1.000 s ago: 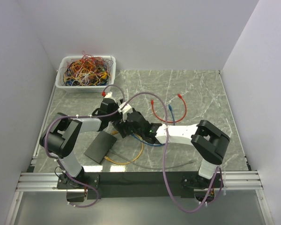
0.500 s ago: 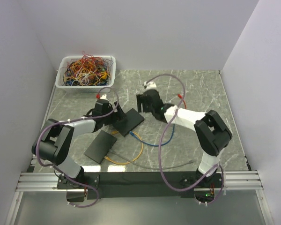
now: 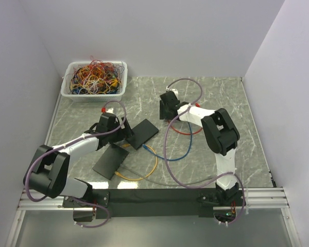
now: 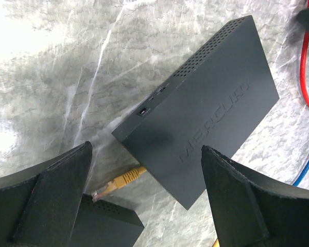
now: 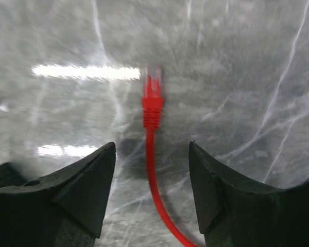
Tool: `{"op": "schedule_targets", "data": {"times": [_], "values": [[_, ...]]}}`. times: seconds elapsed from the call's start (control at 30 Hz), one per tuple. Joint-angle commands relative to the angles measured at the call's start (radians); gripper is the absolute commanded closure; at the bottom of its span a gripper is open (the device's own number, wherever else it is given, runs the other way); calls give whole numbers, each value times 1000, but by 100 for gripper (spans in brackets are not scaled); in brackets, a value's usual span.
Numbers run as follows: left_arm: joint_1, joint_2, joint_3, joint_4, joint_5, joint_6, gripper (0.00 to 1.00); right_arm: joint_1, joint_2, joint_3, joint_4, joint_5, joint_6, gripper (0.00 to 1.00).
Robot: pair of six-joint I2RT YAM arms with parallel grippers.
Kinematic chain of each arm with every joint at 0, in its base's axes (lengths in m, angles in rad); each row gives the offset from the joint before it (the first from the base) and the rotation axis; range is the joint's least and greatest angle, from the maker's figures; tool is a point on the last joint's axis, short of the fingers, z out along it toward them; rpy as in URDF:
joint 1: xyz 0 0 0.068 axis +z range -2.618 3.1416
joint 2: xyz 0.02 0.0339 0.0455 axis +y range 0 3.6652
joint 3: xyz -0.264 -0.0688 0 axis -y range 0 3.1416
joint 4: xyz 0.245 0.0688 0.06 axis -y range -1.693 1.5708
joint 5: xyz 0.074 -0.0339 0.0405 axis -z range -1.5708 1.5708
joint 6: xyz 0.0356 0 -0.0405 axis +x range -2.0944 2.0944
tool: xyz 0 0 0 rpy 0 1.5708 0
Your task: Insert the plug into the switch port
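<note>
Left arm (image 3: 77,145) and right arm (image 3: 193,114) show white links, black joints, lilac cables (image 3: 185,80).

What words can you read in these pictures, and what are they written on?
"MERCURY": dark raised letters on the top of the black switch, seen in the left wrist view.
Nothing else can be read: the second black box, the red plug and the white bin show no lettering, and the top view is too small to tell.

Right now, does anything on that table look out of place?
Mildly untidy: two flat black switch boxes lie skewed, with a thin red cable, a blue cable and a yellow cable sprawled loose around them. The white plastic bin at the back brims with tangled wires.
</note>
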Motion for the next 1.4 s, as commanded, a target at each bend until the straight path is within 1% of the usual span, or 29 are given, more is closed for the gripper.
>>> {"op": "schedule_targets", "data": {"times": [0.0, 0.33, 0.4, 0.47, 0.63, 0.67, 0.73, 0.83, 0.87, 0.9, 0.93, 0.97, 1.0, 1.03, 1.1, 1.13, 1.17, 1.2, 1.23, 1.27, 1.3, 1.37], "values": [[2, -44, -2, -29, -18, 23, 7, -6, 17, 71, -61, 8, 22, 35], [2, -65, -19, -40, -29, 24, 7, -21, 84, 140, -102, 10, 16, 48], [2, -68, -21, -40, -27, 23, 7, -26, 98, 152, -114, 11, 21, 55], [2, -76, -24, -41, -30, 24, 7, -26, 110, 157, -117, 8, 21, 58], [2, -76, -25, -44, -29, 24, 7, -29, 146, 178, -130, 7, 22, 62], [0, -78, -27, -46, -30, 24, 7, -29, 150, 186, -131, 5, 22, 66], [2, -78, -28, -44, -30, 26, 6, -29, 158, 190, -131, 3, 24, 71], [2, -76, -28, -43, -35, 26, 6, -29, 146, 178, -121, -1, 21, 86], [2, -73, -27, -44, -35, 26, 7, -27, 133, 154, -102, -12, 16, 96], [2, -73, -27, -44, -39, 26, 7, -27, 115, 131, -81, -39, 10, 99], [3, -76, -27, -44, -42, 26, 7, -15, 57, 100, -17, -59, -8, 100], [4, -78, -27, -43, -47, 23, 7, -6, 22, 27, 22, -72, -15, 100], [4, -85, -28, -43, -55, 20, 7, 3, -18, -10, 57, -79, -22, 100], [4, -90, -33, -38, -55, 15, 7, 19, -94, -47, 129, -114, -44, 100], [5, -113, -42, -32, -55, 10, 7, 69, -172, -141, 189, -125, -56, 100], [8, -123, -53, -34, -91, 7, 7, 91, -248, -176, 220, -157, -79, 100], [8, -134, -56, -41, -110, 4, 7, 143, -290, -252, 302, -176, -94, 100], [10, -154, -54, -58, -125, 3, 7, 170, -330, -294, 344, -184, -111, 100], [10, -165, -48, -70, -153, 3, 7, 201, -397, -334, 420, -194, -152, 100], [11, -177, -47, -92, -162, 4, 7, 238, -425, -404, 454, -213, -172, 100], [13, -203, -48, -97, -168, 3, 7, 299, -446, -435, 479, -201, -186, 100], [14, -231, -57, -103, -182, 3, 7, 353, -485, -498, 534, -191, -208, 100]]}}
